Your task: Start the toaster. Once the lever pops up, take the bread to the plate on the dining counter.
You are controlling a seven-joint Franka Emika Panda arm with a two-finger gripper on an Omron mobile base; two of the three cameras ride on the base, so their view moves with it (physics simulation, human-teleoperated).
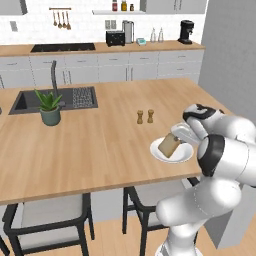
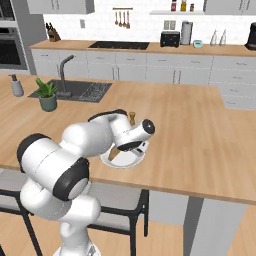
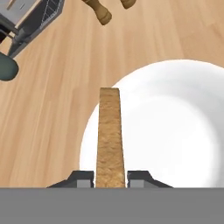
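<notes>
White tiled back wall (image 1: 85, 30) with hanging utensils (image 1: 60, 19) and a shelf of jars (image 1: 122, 7). Grey cabinets (image 1: 115, 67) under a wood-topped wall bench (image 1: 150, 47), black cooktop (image 1: 62, 47) inset. Wood plank floor (image 1: 107, 237). Dark-framed stools (image 1: 47, 215) with pale seats.

Bread (image 1: 169, 145) over plate (image 1: 184, 156) on dining counter (image 1: 90, 145), shakers (image 1: 145, 117) just behind, toaster (image 1: 115, 38) far back.
</notes>
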